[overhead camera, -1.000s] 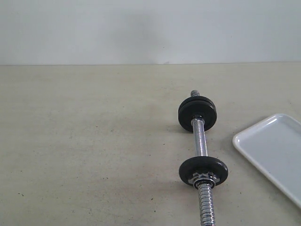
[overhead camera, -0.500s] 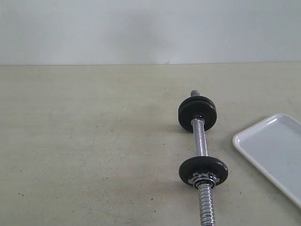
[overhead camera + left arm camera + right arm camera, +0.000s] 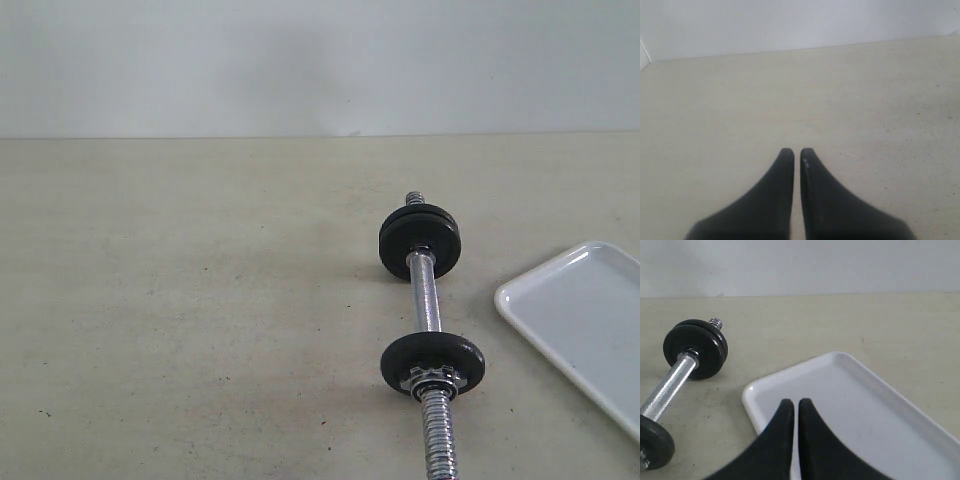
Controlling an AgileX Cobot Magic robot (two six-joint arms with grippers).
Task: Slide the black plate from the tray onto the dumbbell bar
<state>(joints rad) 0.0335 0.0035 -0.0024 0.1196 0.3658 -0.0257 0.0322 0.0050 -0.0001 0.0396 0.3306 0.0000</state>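
Note:
The dumbbell bar (image 3: 427, 298) lies on the table, running from near to far. One black plate (image 3: 432, 358) sits on its near part behind a star nut (image 3: 432, 380). A pair of black plates (image 3: 420, 240) sits at its far end. Which of them came off the tray I cannot tell. The white tray (image 3: 590, 320) lies to the bar's right, and its visible part holds nothing. My right gripper (image 3: 791, 402) is shut and empty, hovering over the tray (image 3: 855, 405) near its corner. My left gripper (image 3: 793, 151) is shut and empty over bare table. Neither gripper shows in the exterior view.
A pale wall (image 3: 320, 60) bounds the far edge of the beige table (image 3: 200, 300). The tray runs out of the exterior view at the right, and the bar's threaded end (image 3: 437, 440) runs out at the bottom.

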